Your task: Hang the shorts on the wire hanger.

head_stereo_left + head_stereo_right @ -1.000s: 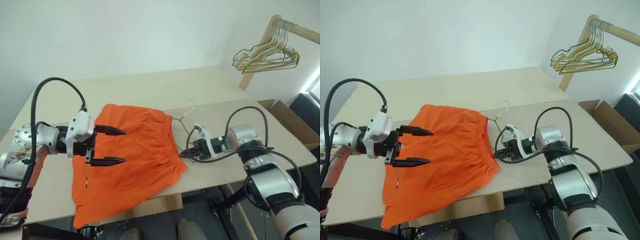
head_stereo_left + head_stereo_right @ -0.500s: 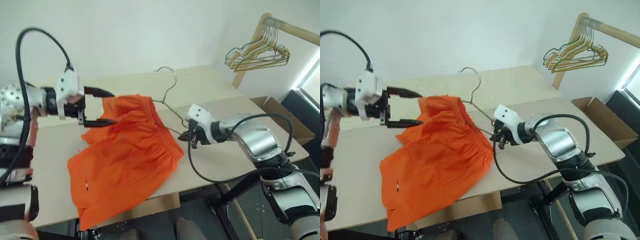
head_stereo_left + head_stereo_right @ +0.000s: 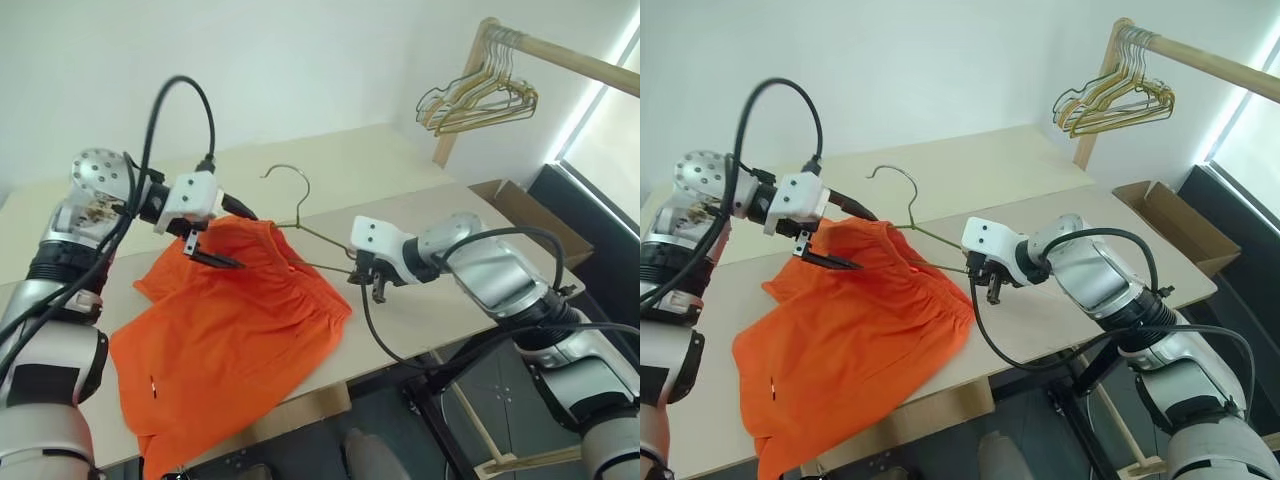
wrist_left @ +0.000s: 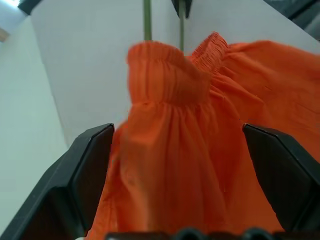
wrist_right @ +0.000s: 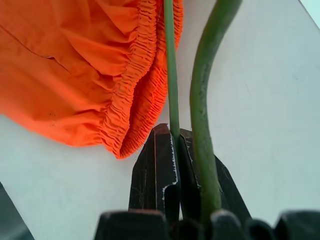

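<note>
The left gripper (image 3: 228, 240) is hanging wide open over the far corner of the shorts (image 3: 230, 330), with one black finger on each side of the bunched-up waistband and not pinching it yet. A second ago it was hanging over the middle of the flat shorts, so it is now lining up to grab the waistband. The shorts are lying on the table (image 3: 440, 290), with their far corner lifted up and their near end drooping over the near edge of the table. The wire hanger (image 3: 300, 225) is poking into the waistband, with its hook sticking up on the far side. A second ago it was lying low beside the shorts, so the hanging has begun, but only one end is in, I think. The right gripper (image 3: 366, 280) is shut tight on the hanger's wire, just to the right of the shorts. There is lots of bare table to the right and on the far side for moving. Far off to the right, a bunch of hangers (image 3: 478, 98) is hanging on a wooden rail (image 3: 560, 58), well out of the way.
</note>
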Action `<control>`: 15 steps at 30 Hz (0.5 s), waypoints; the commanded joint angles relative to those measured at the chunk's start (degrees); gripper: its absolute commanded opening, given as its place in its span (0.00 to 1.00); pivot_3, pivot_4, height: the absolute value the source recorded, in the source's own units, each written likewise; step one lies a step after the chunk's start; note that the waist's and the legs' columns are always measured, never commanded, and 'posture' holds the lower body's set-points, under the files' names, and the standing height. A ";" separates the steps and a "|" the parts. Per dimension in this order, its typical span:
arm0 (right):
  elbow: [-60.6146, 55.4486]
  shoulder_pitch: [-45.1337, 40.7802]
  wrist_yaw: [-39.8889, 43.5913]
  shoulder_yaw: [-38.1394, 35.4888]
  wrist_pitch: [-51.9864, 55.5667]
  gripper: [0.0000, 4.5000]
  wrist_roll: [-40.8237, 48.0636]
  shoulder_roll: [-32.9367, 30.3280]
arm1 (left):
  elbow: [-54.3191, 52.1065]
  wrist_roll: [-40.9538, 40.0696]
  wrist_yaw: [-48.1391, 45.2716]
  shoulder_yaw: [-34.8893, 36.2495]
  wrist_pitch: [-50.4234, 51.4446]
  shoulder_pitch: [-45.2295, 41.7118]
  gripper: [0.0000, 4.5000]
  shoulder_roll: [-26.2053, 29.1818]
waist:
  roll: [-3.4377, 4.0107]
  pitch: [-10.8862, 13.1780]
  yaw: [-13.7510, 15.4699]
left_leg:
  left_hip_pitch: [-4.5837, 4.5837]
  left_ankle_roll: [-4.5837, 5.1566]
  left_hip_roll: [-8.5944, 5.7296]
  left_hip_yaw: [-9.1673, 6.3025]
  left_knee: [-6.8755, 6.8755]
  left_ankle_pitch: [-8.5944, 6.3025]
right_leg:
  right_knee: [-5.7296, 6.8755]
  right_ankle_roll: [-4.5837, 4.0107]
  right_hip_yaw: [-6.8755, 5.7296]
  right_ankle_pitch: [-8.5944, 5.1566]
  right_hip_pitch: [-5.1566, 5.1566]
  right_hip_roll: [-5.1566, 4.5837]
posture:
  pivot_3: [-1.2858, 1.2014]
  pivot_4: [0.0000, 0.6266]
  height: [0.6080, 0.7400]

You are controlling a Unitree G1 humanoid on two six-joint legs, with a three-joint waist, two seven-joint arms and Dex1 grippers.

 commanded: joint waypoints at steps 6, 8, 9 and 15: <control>-1.83 -1.99 1.32 -1.18 -0.04 0.00 0.16 0.50 | 9.20 10.07 4.05 1.78 -7.85 -3.95 0.99 -3.73 | 0.00 0.00 -0.47 | -0.02 0.01 -0.01 0.00 0.04 0.00 | 0.00 0.01 -0.02 0.00 0.01 0.00 | 0.41 0.00 1.00; -1.78 -2.17 1.49 -1.22 0.01 0.00 0.08 0.64 | 10.63 12.25 5.06 1.49 -9.23 -4.20 0.99 -3.96 | 0.00 0.00 -0.79 | -0.04 0.01 -0.01 0.00 0.04 0.00 | 0.00 0.01 -0.02 -0.01 0.00 0.00 | 0.41 0.00 1.00; -1.77 -2.27 1.57 -1.24 0.04 0.00 0.06 0.73 | 11.24 13.28 5.47 1.32 -10.17 -4.19 0.99 -4.00 | 0.00 0.00 -0.94 | -0.04 0.01 -0.01 0.00 0.04 0.00 | 0.01 0.01 -0.02 -0.01 0.00 0.00 | 0.41 0.00 1.00; -1.68 -2.62 1.88 -1.23 0.06 0.00 -0.04 1.03 | 13.86 17.64 8.13 1.35 -12.74 -4.35 0.72 -4.60 | 0.00 0.00 -1.10 | -0.02 0.01 -0.01 -0.01 0.05 0.00 | 0.02 0.02 -0.02 0.00 0.00 0.00 | 0.41 0.00 1.00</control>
